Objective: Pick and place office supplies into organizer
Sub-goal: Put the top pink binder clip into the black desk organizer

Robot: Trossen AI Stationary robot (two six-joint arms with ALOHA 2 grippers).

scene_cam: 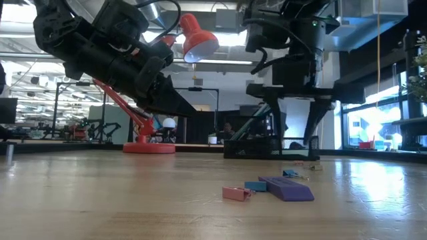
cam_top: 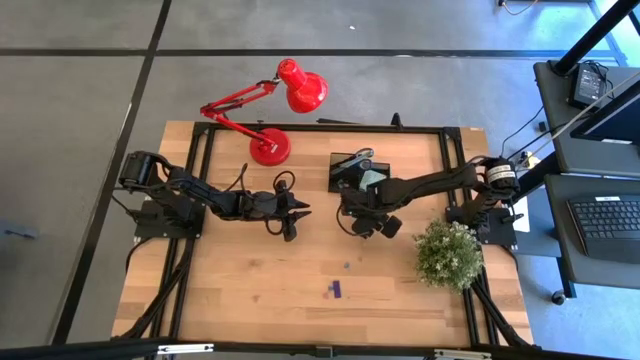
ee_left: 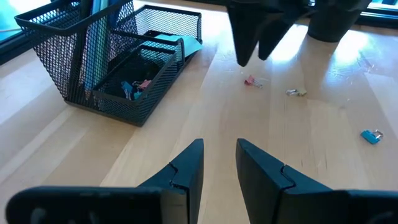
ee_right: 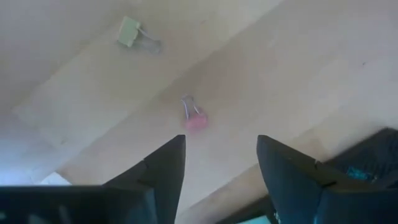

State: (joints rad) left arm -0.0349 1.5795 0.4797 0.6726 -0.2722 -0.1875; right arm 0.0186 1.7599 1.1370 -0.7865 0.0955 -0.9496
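The organizer (ee_left: pixel 118 68) is a small black wire-mesh box with compartments, one section rising taller than the rest; a pair of scissors with blue-grey handles stands upright in the tall part, and a pale green sticky-note pad (cam_top: pixel 371 179) and a few small coloured clips lie in the lower sections. It sits on the wooden table (cam_top: pixel 250 290) toward the far side, just beside the base of the red lamp (cam_top: pixel 270 148).

The right hand (ee_right: pixel 221 165) hovers close over the table beside the organizer, its fingers apart and empty, directly above a small pink binder clip (ee_right: pixel 194 119). A pale green binder clip (ee_right: pixel 132 32) lies near it, and a blue clip (ee_left: pixel 371 136) lies farther off.

The left hand (ee_left: pixel 219 165) waits near the table's middle, fingers slightly apart, holding nothing.

A purple piece (scene_cam: pixel 288 188) lies on the table's near part, well apart from the organizer.
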